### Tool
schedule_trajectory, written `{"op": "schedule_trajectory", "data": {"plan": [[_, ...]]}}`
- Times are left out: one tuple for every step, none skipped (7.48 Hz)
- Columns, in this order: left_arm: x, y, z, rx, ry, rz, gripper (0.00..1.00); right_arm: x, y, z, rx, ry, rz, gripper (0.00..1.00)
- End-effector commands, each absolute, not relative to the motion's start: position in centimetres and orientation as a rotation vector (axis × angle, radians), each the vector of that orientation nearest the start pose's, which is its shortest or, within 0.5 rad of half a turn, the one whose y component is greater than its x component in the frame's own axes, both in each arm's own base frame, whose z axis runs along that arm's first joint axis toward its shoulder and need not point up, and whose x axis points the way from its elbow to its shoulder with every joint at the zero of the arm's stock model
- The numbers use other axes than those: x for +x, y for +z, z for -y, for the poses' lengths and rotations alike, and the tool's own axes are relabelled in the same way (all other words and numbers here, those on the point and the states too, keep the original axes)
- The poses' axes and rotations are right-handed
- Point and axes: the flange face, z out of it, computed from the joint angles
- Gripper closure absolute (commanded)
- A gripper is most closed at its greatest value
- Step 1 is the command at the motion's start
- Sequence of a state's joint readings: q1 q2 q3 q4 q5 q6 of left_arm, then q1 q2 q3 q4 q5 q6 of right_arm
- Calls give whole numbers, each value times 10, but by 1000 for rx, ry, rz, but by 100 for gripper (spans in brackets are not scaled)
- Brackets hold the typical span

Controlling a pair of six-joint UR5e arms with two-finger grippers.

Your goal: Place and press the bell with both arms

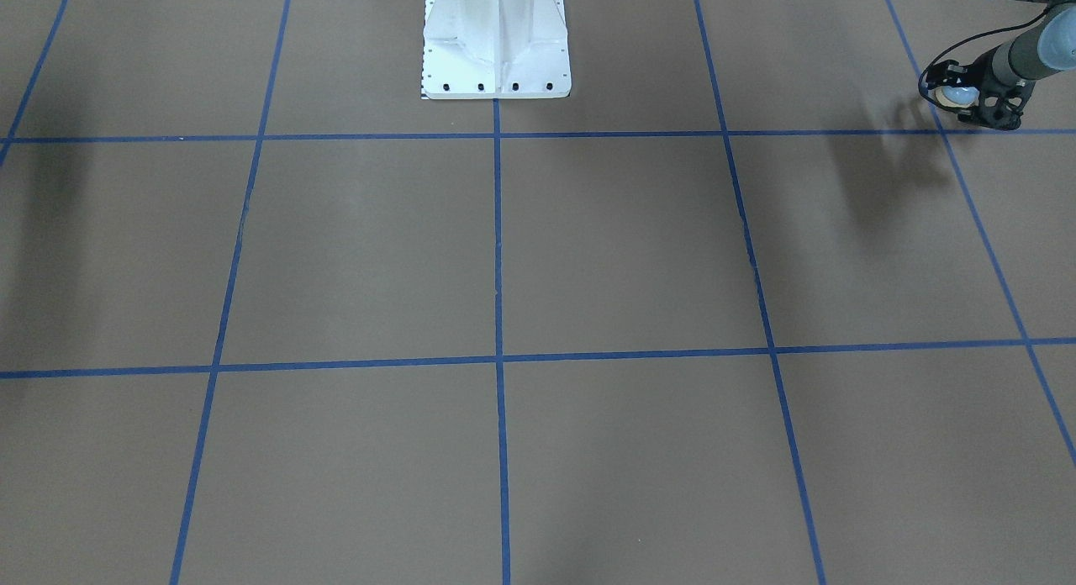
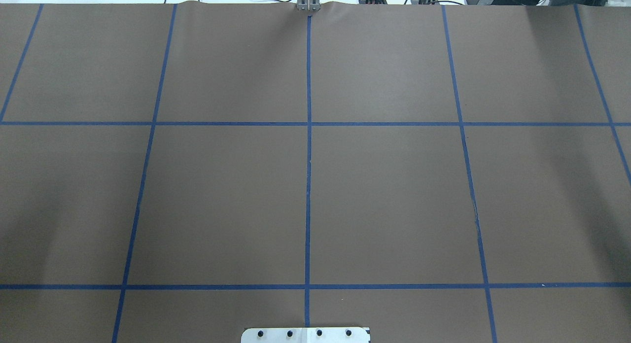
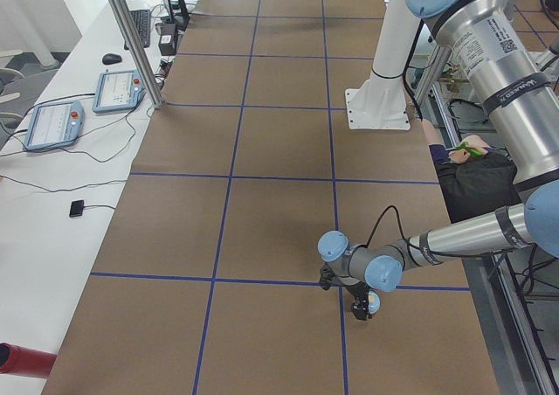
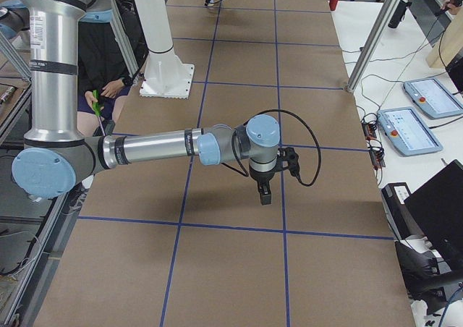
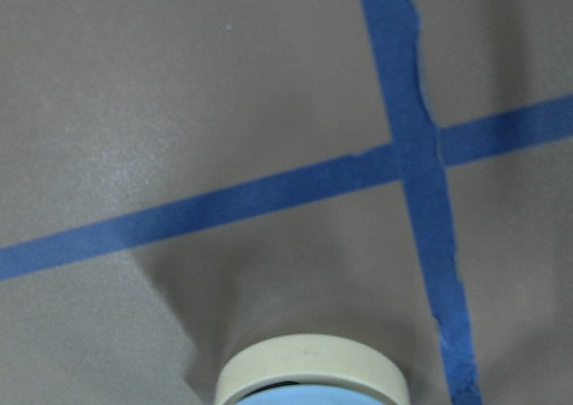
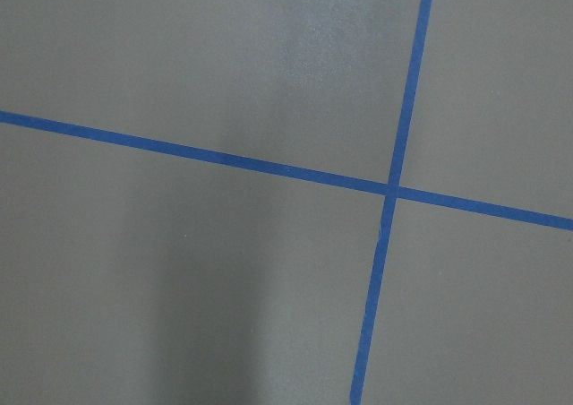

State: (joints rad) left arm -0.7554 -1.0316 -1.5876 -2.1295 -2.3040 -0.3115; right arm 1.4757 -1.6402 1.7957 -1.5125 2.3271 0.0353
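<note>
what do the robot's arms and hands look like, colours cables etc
Left arm and right arm match: silver-grey tubes, light-blue joint caps. Left hand and right hand are black open frames, each with a looping black cable. A printed label marks the left arm's tube.

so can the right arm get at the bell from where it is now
Probably not yet. The bell is between the open jaws of the left gripper near the left end of the table, while the right gripper hangs over the other half, far off.
</note>
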Motion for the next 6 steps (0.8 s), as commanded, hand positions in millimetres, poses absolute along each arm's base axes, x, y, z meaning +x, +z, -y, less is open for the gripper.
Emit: {"op": "schedule_trajectory", "data": {"plan": [[117, 794, 201, -368, 494, -644, 26, 20, 575, 474, 155, -138, 765, 0], [117, 793, 202, -366, 495, -645, 58, 20, 575, 474, 155, -138, 765, 0], [115, 791, 200, -356, 500, -652, 82, 20, 576, 474, 154, -137, 765, 0], [109, 788, 195, -340, 504, -662, 93, 20, 576, 474, 154, -137, 765, 0], [104, 773, 190, -322, 511, -675, 98, 20, 576, 473, 152, -137, 765, 0], [98, 742, 184, -297, 515, -697, 100, 20, 576, 473, 152, -137, 765, 0]]}}
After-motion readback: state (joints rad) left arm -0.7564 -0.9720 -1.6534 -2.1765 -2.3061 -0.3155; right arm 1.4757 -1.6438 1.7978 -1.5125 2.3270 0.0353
